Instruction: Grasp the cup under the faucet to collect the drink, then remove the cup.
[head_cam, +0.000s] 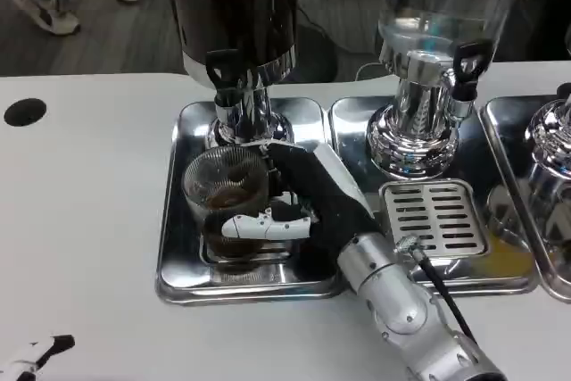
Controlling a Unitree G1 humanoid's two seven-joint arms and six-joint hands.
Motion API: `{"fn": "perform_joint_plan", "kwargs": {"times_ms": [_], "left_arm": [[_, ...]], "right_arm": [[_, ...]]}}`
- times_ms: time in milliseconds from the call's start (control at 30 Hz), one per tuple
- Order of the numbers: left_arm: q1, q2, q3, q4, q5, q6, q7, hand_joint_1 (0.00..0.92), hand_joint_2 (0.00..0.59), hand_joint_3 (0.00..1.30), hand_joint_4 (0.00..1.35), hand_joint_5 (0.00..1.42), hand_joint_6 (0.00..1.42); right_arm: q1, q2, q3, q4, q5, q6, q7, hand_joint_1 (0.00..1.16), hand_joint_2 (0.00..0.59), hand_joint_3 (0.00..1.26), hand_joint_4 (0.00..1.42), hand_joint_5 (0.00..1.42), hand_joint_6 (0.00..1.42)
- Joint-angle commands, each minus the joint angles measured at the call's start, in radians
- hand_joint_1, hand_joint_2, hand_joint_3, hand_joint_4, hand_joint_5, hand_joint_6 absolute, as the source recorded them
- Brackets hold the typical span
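A clear ribbed cup (pixel 225 186) with a little brown drink in its bottom stands on the left steel drip tray (pixel 178 247), in front of the dark dispenser's black faucet (pixel 223 69). My right hand (pixel 299 202) wraps around the cup from the right, one white finger across its front below the rim. My left hand (pixel 36 354) is held above the table's near left corner, with just its fingertips in the picture; how they lie is unclear.
A second dispenser (pixel 424 122) with a clear tank stands on the middle tray with a slotted grate (pixel 433 216). A third chrome base (pixel 553 140) is at the right edge. A black hole (pixel 24 111) marks the table at the left.
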Motion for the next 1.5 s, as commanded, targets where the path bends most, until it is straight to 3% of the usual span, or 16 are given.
{"fn": "perform_joint_plan", "kwargs": {"times_ms": [33,300,567,833,1067,1300,1500], "left_arm": [[-0.009,0.0,-0.008,0.019,0.009,0.0,-0.009,0.0,0.056,0.24,0.2,0.23,0.4],[-0.037,0.001,-0.035,0.02,0.02,0.011,-0.02,0.0,0.056,0.24,0.2,0.24,0.4],[-0.067,0.005,-0.046,0.015,0.023,0.023,-0.037,0.0,0.053,0.24,0.2,0.24,0.4],[-0.104,0.008,-0.08,0.008,0.042,0.04,-0.059,0.0,0.053,0.24,0.2,0.24,0.4],[-0.128,0.013,-0.094,0.004,0.044,0.053,-0.073,0.0,0.052,0.23,0.2,0.24,0.4],[-0.144,0.018,-0.117,0.006,0.053,0.067,-0.081,0.0,0.052,0.23,0.2,0.24,0.4],[-0.156,0.02,-0.137,0.006,0.066,0.083,-0.09,0.0,0.052,0.23,0.2,0.24,0.4]], "right_arm": [[0.019,-0.003,-0.012,-0.059,0.016,-0.031,-0.003,0.81,0.1,0.47,0.47,0.49,0.41],[0.119,-0.042,-0.025,-0.256,0.044,-0.003,0.055,0.81,0.1,0.48,0.48,0.49,0.42],[0.245,-0.114,-0.045,-0.464,0.063,0.052,0.138,0.81,0.101,0.48,0.48,0.49,0.42],[0.347,-0.181,-0.069,-0.583,0.081,0.074,0.185,0.81,0.101,0.48,0.48,0.49,0.41],[0.446,-0.227,-0.078,-0.679,0.1,0.055,0.226,0.8,0.093,0.49,0.48,0.49,0.41],[0.539,-0.249,-0.084,-0.752,0.137,0.017,0.262,0.8,0.091,0.49,0.48,0.49,0.41],[0.631,-0.279,-0.105,-0.79,0.179,-0.067,0.282,0.8,0.09,0.49,0.49,0.49,0.41]]}}
